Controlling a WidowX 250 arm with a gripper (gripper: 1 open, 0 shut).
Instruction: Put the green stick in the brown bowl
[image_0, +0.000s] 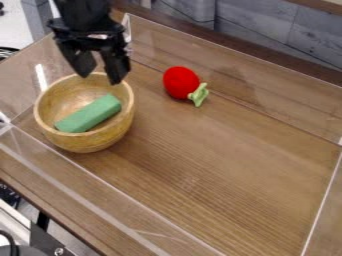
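Stick (90, 114) lies in bowl (60, 130), below open hand (102, 66).

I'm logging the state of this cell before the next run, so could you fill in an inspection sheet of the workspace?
Surface: wooden table, bare grain, clear low walls around it.
Job's things: green stick lies inside the brown bowl.
Clutter: red toy fruit with a green leaf, right of the bowl, apart from it.
Grippers: gripper open, empty, above the bowl's far rim.
Cables: black ones at the left edge and bottom-left corner, off the table.
Surroundings: grey planked backdrop behind.
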